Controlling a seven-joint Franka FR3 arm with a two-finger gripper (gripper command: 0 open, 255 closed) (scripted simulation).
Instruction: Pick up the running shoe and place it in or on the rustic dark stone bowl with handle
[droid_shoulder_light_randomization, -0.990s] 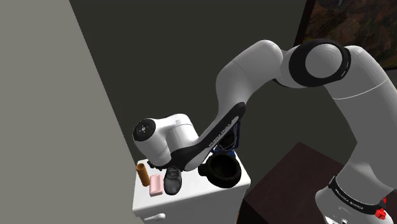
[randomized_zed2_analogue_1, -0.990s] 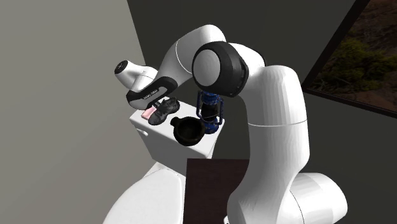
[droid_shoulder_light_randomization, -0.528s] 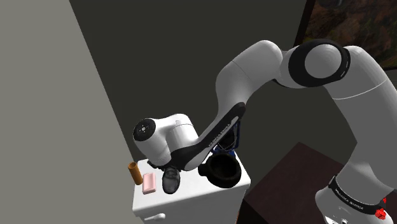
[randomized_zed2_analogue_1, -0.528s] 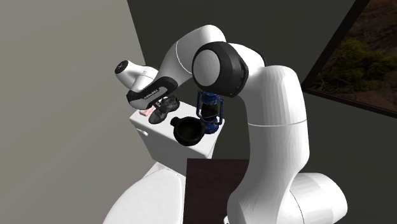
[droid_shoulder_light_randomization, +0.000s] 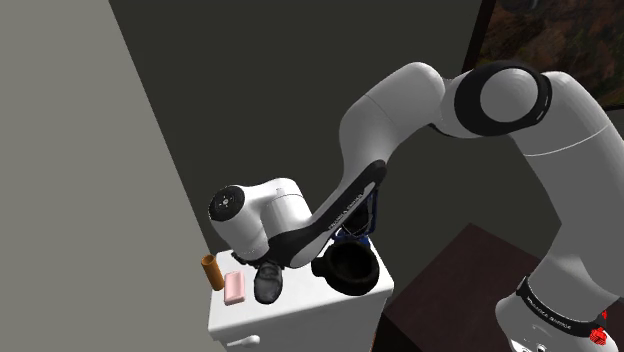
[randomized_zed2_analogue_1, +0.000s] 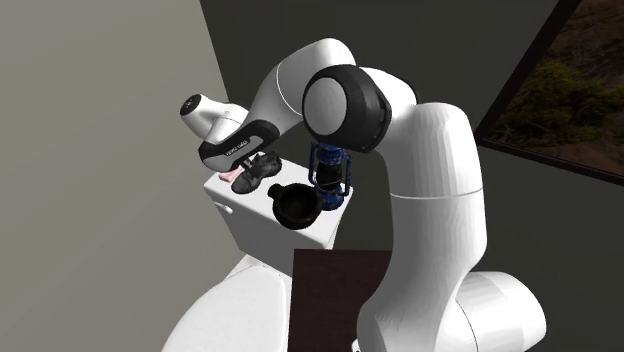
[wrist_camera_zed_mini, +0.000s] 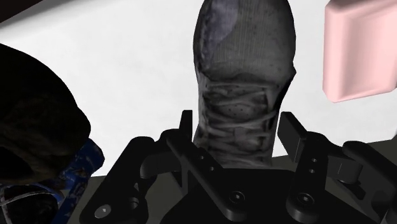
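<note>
Running shoe (wrist_camera_zed_mini: 245, 76), grey mesh with grey laces, lies on the top of the white cabinet (wrist_camera_zed_mini: 127, 63). Its toe points away from the all-black two-finger gripper (wrist_camera_zed_mini: 237, 124), whose jaws press its two sides at the laces. Whether the sole has left the top I cannot tell. Just beside the shoe sits a pink rectangular block (wrist_camera_zed_mini: 359, 51). On the shoe's other side stands the dark stone bowl with handle (droid_shoulder_light_randomization: 345, 268), with a blue lantern (randomized_zed2_analogue_1: 330, 175) behind it. An orange-brown cylinder (droid_shoulder_light_randomization: 211, 271) stands at the top's edge beyond the block.

In my judgement the soft upper may give, letting the toe sag or twist out. A low carry could clip the bowl's rim or knock the lantern. The shoe looks longer than the bowl, so it may tip off.
</note>
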